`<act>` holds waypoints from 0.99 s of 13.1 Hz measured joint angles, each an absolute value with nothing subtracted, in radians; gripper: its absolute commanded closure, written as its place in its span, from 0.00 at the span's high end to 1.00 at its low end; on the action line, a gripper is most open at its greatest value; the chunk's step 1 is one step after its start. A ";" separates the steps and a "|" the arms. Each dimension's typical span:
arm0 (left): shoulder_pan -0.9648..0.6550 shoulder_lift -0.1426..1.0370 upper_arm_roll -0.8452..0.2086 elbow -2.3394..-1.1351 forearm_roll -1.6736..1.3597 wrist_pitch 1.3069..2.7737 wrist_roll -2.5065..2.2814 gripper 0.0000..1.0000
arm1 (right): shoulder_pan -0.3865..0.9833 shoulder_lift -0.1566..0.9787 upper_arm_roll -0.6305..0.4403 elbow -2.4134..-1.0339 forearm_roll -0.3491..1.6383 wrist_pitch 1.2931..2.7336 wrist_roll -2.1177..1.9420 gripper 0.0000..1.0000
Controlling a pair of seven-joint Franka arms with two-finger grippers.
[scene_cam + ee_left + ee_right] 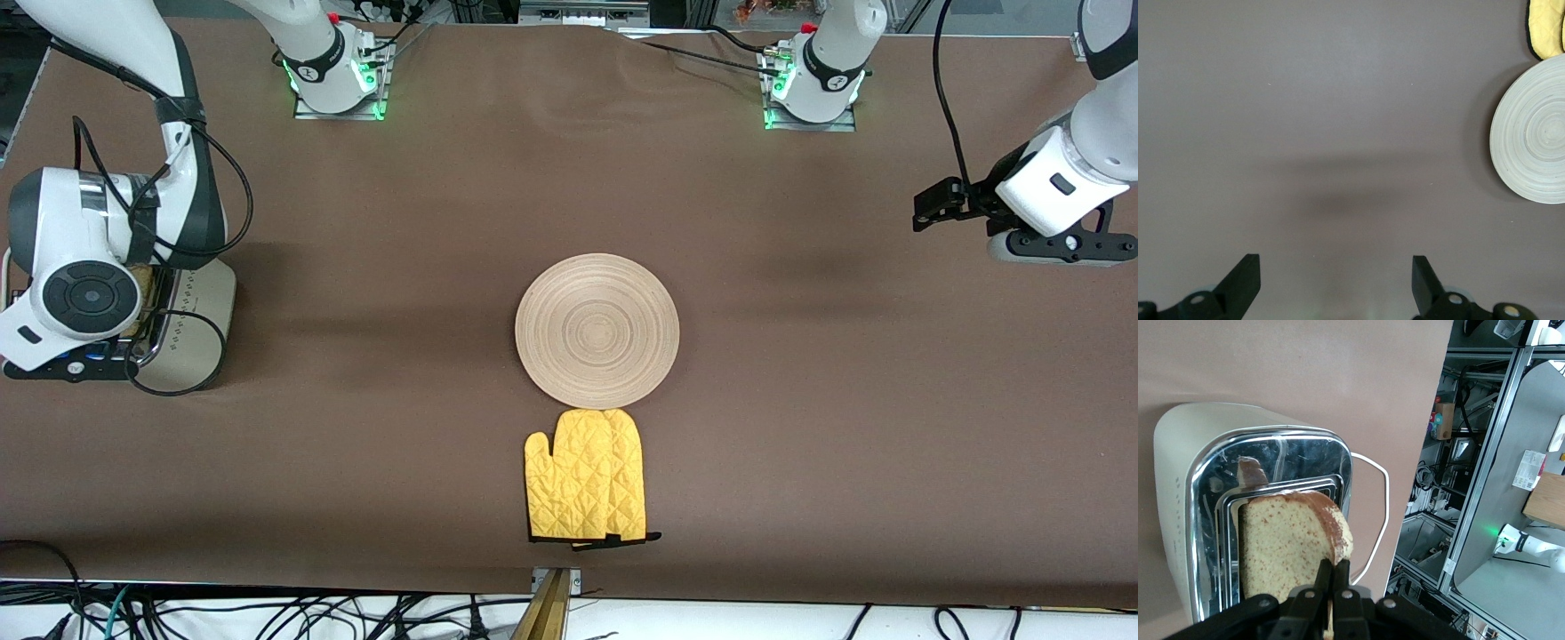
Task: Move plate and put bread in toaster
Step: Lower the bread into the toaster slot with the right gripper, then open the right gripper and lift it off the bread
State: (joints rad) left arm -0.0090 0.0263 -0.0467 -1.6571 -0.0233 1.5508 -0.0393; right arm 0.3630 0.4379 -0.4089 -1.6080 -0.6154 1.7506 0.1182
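Note:
My right gripper (pixel 1336 568) is shut on the edge of the bread (pixel 1285 547), a speckled tan slice with a brown crust. It holds the slice at a slot in the chrome top of the cream toaster (pixel 1198 453); I cannot tell how deep the slice sits. The toaster (pixel 191 320) stands at the right arm's end of the table, mostly under the right hand. The round wooden plate (pixel 597 330) lies at the table's middle and also shows in the left wrist view (pixel 1535 137). My left gripper (pixel 1336 280) is open and empty over bare table at the left arm's end (pixel 1058 249).
A yellow quilted mitt (pixel 587 476) lies touching the plate's rim, nearer to the front camera, and shows in the left wrist view (pixel 1546 27). The toaster's white cord (pixel 1378 507) loops on the table. A black cable (pixel 169 373) loops beside the toaster.

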 measured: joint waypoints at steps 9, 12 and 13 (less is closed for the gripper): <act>-0.009 0.064 -0.052 -1.609 -0.024 1.556 -0.042 1.00 | 0.370 0.421 -0.409 -1.653 -0.621 1.825 0.164 0.00; -0.013 0.086 -0.058 -1.565 -0.024 1.553 -0.046 1.00 | 0.368 0.368 -0.405 -1.728 -0.626 1.845 0.216 0.00; -0.013 0.088 -0.058 -1.560 -0.024 1.548 -0.046 1.00 | 0.369 0.347 -0.395 -1.745 -0.626 1.835 0.234 0.00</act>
State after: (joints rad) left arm -0.0133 0.0884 -0.0584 -1.5597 -0.0242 1.5483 -0.0461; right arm 0.3687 0.3473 -0.3948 -1.7455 -0.6263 1.8354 0.2341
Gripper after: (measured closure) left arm 0.000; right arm 0.965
